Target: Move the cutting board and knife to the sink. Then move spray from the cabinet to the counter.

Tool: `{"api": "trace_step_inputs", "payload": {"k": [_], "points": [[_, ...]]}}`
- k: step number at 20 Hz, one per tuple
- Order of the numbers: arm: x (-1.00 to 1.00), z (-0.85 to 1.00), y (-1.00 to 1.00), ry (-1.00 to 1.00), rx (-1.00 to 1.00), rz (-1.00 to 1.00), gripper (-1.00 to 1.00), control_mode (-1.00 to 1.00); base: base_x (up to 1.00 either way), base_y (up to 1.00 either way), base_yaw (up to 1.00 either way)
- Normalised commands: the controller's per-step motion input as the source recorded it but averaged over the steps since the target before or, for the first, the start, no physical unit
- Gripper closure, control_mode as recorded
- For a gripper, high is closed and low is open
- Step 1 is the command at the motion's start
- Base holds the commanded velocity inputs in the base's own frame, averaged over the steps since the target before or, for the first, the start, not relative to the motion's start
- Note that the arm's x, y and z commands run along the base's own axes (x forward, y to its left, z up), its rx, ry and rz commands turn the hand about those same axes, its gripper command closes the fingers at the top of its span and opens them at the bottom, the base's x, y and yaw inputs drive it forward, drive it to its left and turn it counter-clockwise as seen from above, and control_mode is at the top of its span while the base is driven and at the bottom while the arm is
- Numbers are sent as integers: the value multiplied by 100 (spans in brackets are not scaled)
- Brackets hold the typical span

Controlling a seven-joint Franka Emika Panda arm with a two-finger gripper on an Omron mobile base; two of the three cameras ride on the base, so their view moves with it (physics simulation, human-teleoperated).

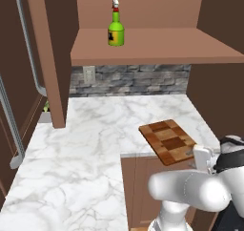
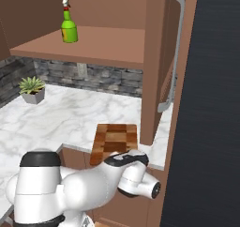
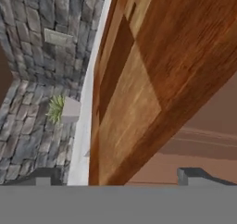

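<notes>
The cutting board point(image 1: 167, 141) is a rectangular slab of wood in a checkered pattern of light tan and dark brown blocks; it lies flat on the white, grey-veined marble bench point(image 1: 90, 139), at the front corner with one end jutting out past the edge over the brown base cabinets. In the right base view the same cutting board point(image 2: 115, 140) lies just beside a brown vertical panel and just beyond the arm's wrist. The hand view looks along the board point(image 3: 139, 79) from very close and rolled on its side, so that its wood grain and its pale and dark blocks run steeply across the picture, with the pale edge of the bench beside it. The claw point(image 3: 121, 177) stands with its two dark fingertips point(image 3: 192, 176) wide apart, one on each side of the board's near end, and nothing is clamped between them. The spray point(image 1: 115, 28) is a small bright green bottle with a yellow-and-black label, a narrow neck and a white-and-red trigger head, upright on the open shelf of the brown wooden cabinet point(image 1: 157, 48) above the bench. A small potted plant point(image 2: 32, 90) sits on the bench near the grey stone backsplash point(image 1: 133, 80).
</notes>
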Motion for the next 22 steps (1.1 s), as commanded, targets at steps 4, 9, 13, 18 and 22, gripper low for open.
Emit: {"api": "trace_step_inputs", "payload": {"k": [4, 9, 13, 18, 22], "points": [[0, 0, 23, 24, -1, -16, -100, -100, 0, 0, 0], [0, 0, 51, 7, 0, -6, -100, -100, 0, 0, 0], [3, 0, 58, 0, 0, 0, -100, -100, 0, 0, 0], [19, -3, 33, 10, 0, -1, -100, -100, 0, 0, 0], [33, 0, 15, 15, 0, -3, -100, -100, 0, 0, 0]]}}
